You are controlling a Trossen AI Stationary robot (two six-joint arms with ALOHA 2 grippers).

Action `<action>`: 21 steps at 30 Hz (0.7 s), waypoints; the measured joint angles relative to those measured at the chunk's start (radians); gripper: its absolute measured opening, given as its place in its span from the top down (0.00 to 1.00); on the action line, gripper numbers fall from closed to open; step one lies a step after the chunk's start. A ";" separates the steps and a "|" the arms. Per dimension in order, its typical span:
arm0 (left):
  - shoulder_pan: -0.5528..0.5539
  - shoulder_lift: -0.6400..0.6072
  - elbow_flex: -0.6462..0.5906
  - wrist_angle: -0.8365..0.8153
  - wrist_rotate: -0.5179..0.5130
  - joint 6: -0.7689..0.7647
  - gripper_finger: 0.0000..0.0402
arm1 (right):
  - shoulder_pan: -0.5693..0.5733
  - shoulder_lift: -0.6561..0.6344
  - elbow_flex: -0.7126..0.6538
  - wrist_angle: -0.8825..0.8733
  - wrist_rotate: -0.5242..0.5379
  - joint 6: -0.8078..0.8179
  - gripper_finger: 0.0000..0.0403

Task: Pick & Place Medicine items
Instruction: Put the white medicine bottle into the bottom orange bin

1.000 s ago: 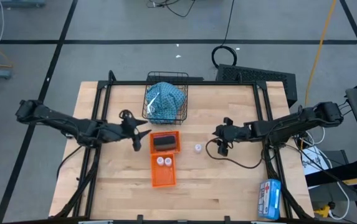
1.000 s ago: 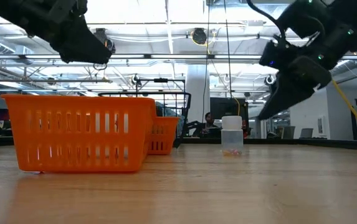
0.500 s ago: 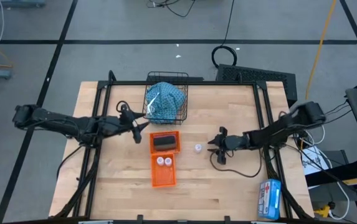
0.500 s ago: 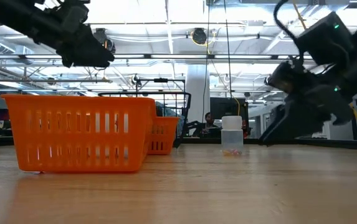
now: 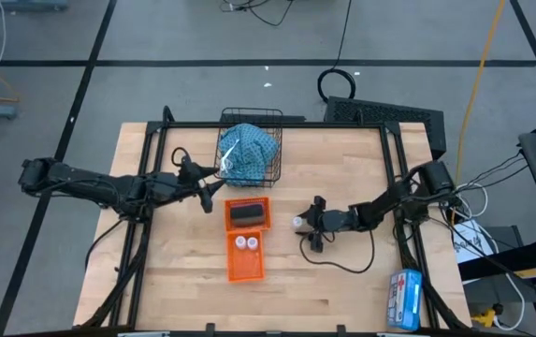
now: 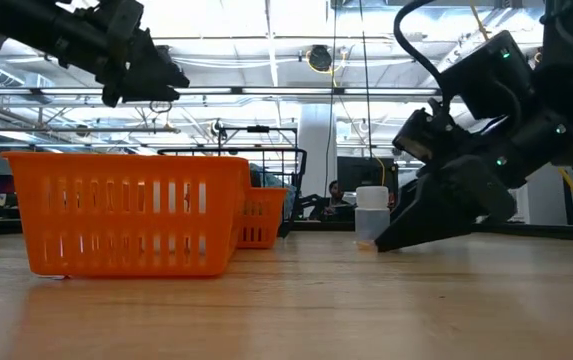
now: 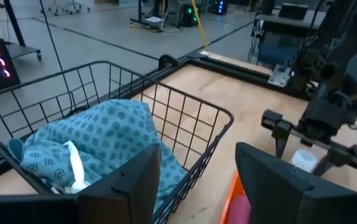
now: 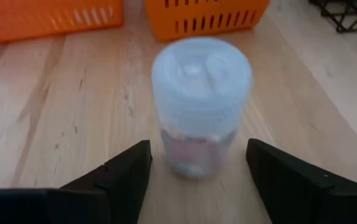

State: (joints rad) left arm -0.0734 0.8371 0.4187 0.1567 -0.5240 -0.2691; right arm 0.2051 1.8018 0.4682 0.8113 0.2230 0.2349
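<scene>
A tiny white round vial (image 5: 297, 223) stands upright on its base on the table, right of the orange baskets. My right gripper (image 5: 307, 227) is low at the table and open, one finger on each side of the vial (image 8: 200, 106), just short of it. My left gripper (image 5: 211, 187) is open and raised near the wire basket (image 5: 272, 140), which holds the blue patterned pouch (image 5: 247, 150). Two more vials (image 5: 246, 243) lie in the near orange basket. The black oblong (image 5: 246, 214) lies in the far one. A pink oblong shows there too.
The two orange baskets (image 5: 247, 267) sit end to end at the table's middle, next to the vial. A blue-and-white printed packet (image 5: 404, 298) lies at the near right corner. A black frame runs around the table (image 5: 342, 281). Bare wood lies near and to the left.
My right gripper has come down to table height and moved toward the table's left and near edge, up to the loose vial. My left gripper has drifted a little toward the far edge and the wire basket. The vial has stayed in place.
</scene>
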 joint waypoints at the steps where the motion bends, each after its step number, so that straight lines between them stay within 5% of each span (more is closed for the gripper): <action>1: 0.001 0.000 0.000 0.004 0.000 0.001 0.46 | 0.000 0.012 0.001 0.026 0.001 -0.007 0.35; 7: 0.002 0.000 0.000 0.013 0.000 0.002 0.46 | -0.001 0.028 0.000 0.054 -0.006 -0.020 0.41; 17: 0.002 0.000 0.000 0.040 -0.001 -0.045 0.46 | -0.001 0.029 -0.001 0.074 -0.019 -0.067 0.65; 21: 0.002 0.000 0.000 0.093 -0.001 -0.057 0.46 | -0.001 0.032 -0.003 0.128 -0.018 -0.100 0.66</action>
State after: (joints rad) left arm -0.0711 0.8375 0.4187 0.2500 -0.5251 -0.3260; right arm 0.2039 1.8335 0.4648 0.9390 0.2046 0.1345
